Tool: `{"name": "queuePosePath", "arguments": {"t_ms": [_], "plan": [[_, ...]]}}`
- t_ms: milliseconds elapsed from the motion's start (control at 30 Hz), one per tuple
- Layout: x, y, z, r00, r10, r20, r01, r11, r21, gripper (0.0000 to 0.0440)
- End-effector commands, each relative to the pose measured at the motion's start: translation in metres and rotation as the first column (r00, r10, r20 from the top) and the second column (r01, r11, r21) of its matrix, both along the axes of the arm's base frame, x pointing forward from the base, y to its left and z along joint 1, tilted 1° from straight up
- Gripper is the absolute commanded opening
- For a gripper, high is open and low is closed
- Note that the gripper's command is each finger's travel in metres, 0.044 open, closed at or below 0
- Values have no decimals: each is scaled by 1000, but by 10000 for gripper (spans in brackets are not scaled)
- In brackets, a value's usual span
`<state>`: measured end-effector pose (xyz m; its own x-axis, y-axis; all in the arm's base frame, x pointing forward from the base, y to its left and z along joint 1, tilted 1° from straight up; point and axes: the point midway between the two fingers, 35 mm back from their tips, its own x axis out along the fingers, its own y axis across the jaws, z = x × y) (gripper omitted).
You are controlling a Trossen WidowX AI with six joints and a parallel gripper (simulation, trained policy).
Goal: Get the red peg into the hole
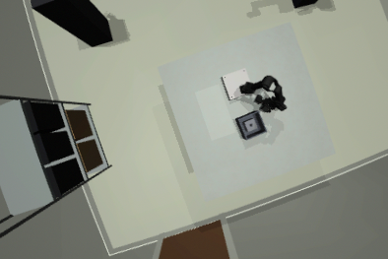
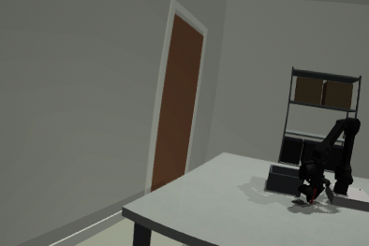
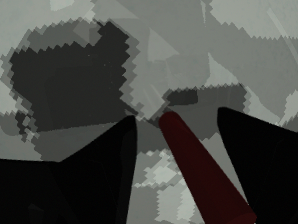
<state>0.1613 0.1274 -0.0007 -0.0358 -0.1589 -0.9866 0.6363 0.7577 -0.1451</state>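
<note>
The red peg (image 3: 197, 172) stands on the table beside the box; it is hidden in the top view. My gripper (image 1: 262, 104) (image 2: 317, 197) (image 3: 177, 119) is low over the table, fingers partly apart around the peg. In the wrist view a gap shows between the peg and each black finger, so it is open and not gripping. The open dark box (image 1: 239, 127) (image 2: 283, 181) stands close to the gripper. The light plate (image 1: 246, 122) with its small dark hole shows at the box's bottom in the top view.
The arm's white base plate (image 1: 233, 80) (image 2: 352, 195) lies beside the box on the table (image 1: 207, 174) (image 2: 201, 203). The folded arm arches over the gripper. A shelf (image 2: 318, 104) stands in the background. Shadows cover the surface below the fingers.
</note>
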Motion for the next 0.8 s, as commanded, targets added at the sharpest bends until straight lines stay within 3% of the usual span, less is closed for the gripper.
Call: {"name": "queuePosePath", "arguments": {"t_ms": [0, 200, 767], "plan": [[-4, -3, -7, 1000, -4, -31, 4, 1000, -15, 138], [-4, -5, -10, 998, -13, -59, 11, 999, -38, 0], [42, -11, 61, 994, -7, 110, 14, 998, -62, 0]]}}
